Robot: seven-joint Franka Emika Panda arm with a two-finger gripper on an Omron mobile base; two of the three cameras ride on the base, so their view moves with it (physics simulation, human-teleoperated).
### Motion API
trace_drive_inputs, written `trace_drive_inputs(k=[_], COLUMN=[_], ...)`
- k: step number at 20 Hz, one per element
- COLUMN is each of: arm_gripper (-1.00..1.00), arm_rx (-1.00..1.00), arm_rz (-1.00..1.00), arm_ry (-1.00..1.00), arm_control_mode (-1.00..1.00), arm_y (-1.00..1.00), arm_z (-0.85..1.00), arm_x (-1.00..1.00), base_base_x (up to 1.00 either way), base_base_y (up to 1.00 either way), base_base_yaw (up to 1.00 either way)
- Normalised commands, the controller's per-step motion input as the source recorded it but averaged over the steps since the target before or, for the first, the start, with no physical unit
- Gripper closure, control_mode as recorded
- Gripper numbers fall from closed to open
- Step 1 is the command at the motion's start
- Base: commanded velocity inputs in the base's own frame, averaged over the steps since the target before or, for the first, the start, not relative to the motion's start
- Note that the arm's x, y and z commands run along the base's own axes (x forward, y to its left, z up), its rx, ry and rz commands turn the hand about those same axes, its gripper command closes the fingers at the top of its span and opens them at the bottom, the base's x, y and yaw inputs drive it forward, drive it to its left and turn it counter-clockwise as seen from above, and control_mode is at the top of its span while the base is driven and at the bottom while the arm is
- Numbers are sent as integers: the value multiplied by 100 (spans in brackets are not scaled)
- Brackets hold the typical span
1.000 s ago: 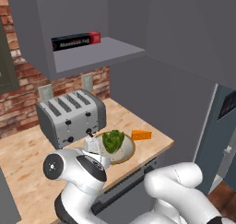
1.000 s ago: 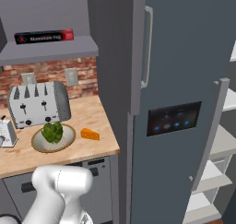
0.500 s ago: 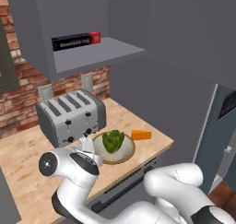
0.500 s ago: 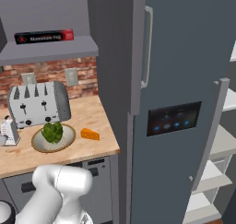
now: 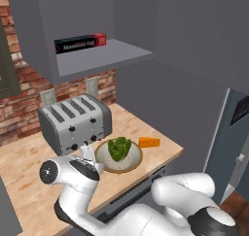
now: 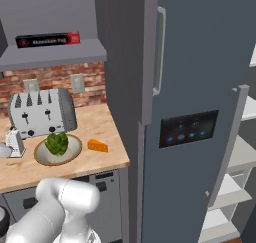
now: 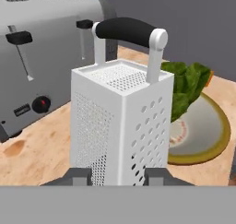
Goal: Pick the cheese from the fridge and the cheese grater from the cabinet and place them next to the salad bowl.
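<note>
Cheese grater upright on counter beside salad bowl; gripper narrow, flanking grater base, contact unclear. Release straight, avoid tipping.

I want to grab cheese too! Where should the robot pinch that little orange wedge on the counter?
Across the orange cheese wedge's two flat long sides, coming straight down from above. It lies flat on the wooden counter, apart from the beige salad bowl, so nothing blocks the gripper.
</note>
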Motion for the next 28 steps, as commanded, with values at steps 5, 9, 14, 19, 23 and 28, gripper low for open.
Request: trace_drive_inputs(k=[5,9,14,19,23,28], arm_gripper=[100,100,100,100,100,100], arm_rx=[-1,0,0,0,0,0], arm_rz=[-2,-3,-6,-6,-5,-3], arm_ry=[0,0,0,0,0,0], arm_control_mode=[-100,-100,-100,-100,-100,-100], arm_y=[17,16,2,0,0,0], arm_z=[-21,-26,-24,-30,-25,-16], arm_x=[26,5,-4,0,0,0], base_base_x=[0,0,0,0,0,0], base_base_y=[0,0,0,0,0,0], base_base_yaw=[0,0,0,0,0,0])
